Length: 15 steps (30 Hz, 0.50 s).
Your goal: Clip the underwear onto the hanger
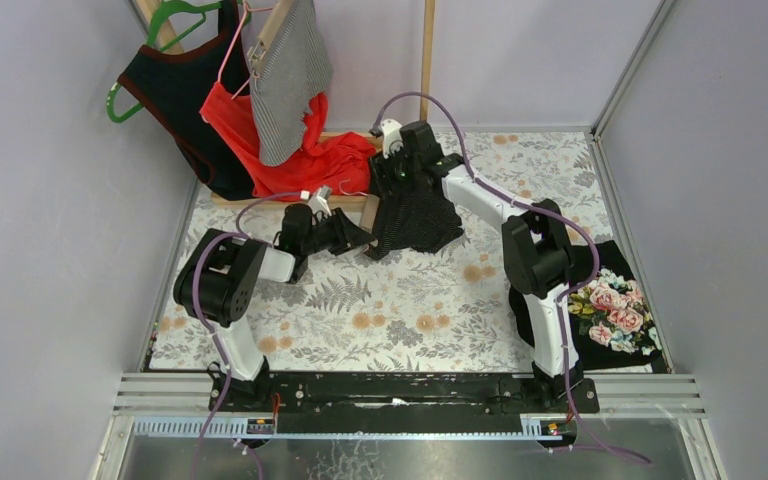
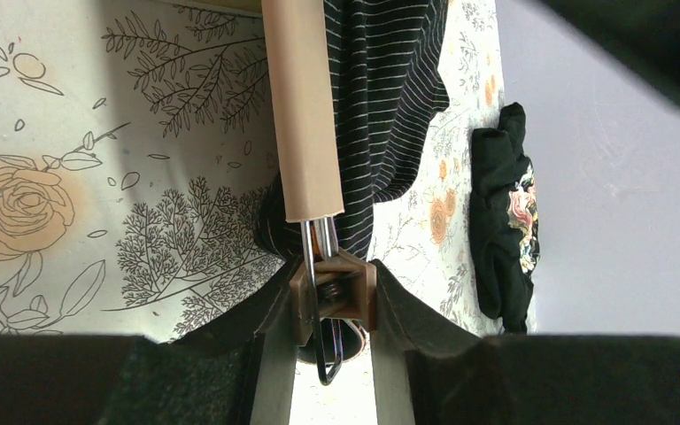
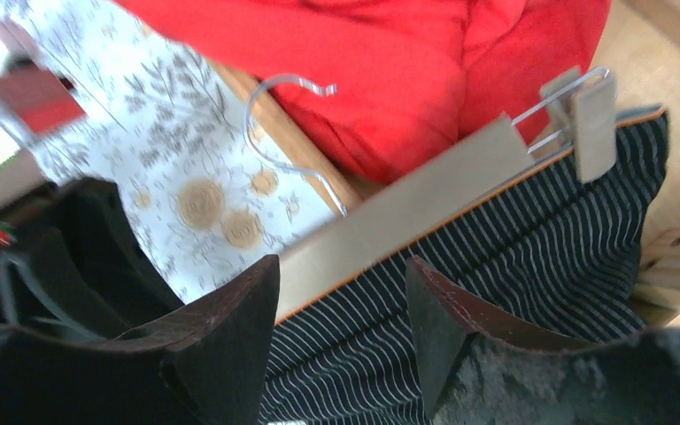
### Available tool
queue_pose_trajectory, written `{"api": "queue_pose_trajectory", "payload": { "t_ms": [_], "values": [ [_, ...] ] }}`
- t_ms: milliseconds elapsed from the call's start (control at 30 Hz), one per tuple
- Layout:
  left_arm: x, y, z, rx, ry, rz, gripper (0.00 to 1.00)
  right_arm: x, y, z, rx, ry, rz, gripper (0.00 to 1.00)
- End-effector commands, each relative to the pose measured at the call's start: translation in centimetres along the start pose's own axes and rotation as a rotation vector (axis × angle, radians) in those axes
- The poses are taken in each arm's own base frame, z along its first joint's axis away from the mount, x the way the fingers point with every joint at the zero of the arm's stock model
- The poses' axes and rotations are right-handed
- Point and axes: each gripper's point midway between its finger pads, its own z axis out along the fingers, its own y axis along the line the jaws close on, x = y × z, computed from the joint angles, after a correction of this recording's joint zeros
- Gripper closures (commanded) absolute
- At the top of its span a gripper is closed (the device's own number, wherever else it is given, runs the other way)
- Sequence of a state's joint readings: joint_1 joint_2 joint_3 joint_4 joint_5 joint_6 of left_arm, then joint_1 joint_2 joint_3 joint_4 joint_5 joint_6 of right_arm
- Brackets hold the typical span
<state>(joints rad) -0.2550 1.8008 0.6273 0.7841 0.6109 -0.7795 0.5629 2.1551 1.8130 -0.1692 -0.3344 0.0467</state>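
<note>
The black pinstriped underwear (image 1: 415, 215) lies on the floral table cloth, its top edge along the tan wooden hanger bar (image 2: 305, 106). My left gripper (image 1: 360, 238) is shut on the hanger's near clip (image 2: 336, 288), fingers pressing both its sides; in the left wrist view my left gripper (image 2: 335, 283) has the underwear (image 2: 390, 88) right behind the clip. My right gripper (image 1: 397, 178) hovers open over the underwear's far end. In the right wrist view my right gripper (image 3: 341, 283) straddles striped fabric (image 3: 496, 266) just below the bar (image 3: 407, 212). The far clip (image 3: 589, 119) sits at the fabric's corner; the metal hook (image 3: 292, 88) reaches over the rack's wooden base rail to the red garment.
A clothes rack at the back left holds a red garment (image 1: 290, 150), a black top (image 1: 175, 90) and a grey striped piece (image 1: 290, 70). A wooden post (image 1: 426, 60) stands behind. A black floral garment (image 1: 615, 300) lies at the right table edge.
</note>
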Motion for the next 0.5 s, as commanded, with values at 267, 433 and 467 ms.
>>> {"api": "queue_pose_trajectory", "payload": {
  "t_ms": [267,433,467],
  "values": [
    [-1.6,-2.0,0.3,0.005,-0.011,0.067,0.83,0.0,3.1,-0.5,0.01,-0.111,-0.291,0.39],
    [-1.2,-2.1,0.5,0.002,0.0,0.07,0.83,-1.1,3.8,-0.3,0.003,-0.151,-0.322,0.39],
    [-1.2,-2.1,0.5,-0.001,0.001,0.071,0.83,-1.2,3.8,-0.1,0.002,-0.152,-0.328,0.39]
  ]
}}
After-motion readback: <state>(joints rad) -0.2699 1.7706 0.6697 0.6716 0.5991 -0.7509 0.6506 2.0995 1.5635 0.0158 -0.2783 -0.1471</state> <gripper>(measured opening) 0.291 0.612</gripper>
